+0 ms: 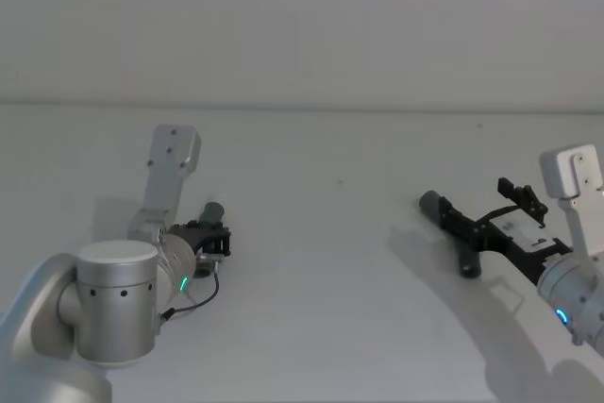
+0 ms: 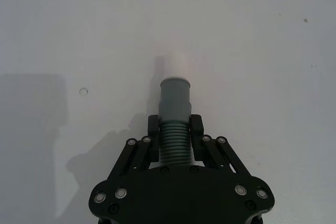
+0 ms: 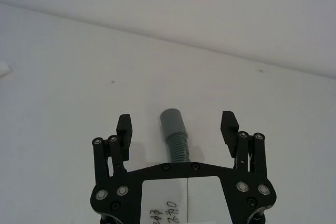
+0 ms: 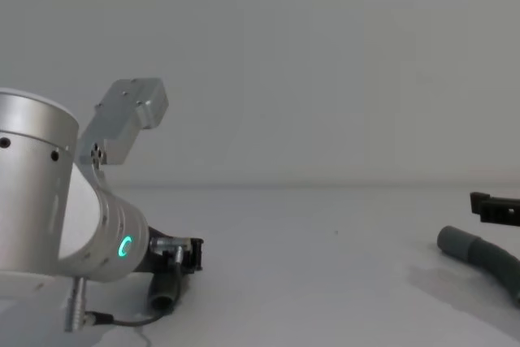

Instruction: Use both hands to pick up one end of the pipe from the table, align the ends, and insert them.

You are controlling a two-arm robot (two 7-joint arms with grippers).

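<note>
left gripper point(image 2: 175, 127) clamped on the ribbed hose point(image 2: 174, 148) just behind its grey cuff point(image 2: 175, 98), grey tip point(image 2: 176, 66) plain in the left wrist view, right gripper point(image 3: 177, 127) wide open astride the other hose point(image 3: 178, 145), untouched on the table point(image 1: 321, 233)

We count two hose pieces, both grey-cuffed; two grippers, the left gripper point(image 2: 174, 129) and the right gripper point(image 3: 177, 125); and one white surface point(image 1: 321, 271) under them.
</note>
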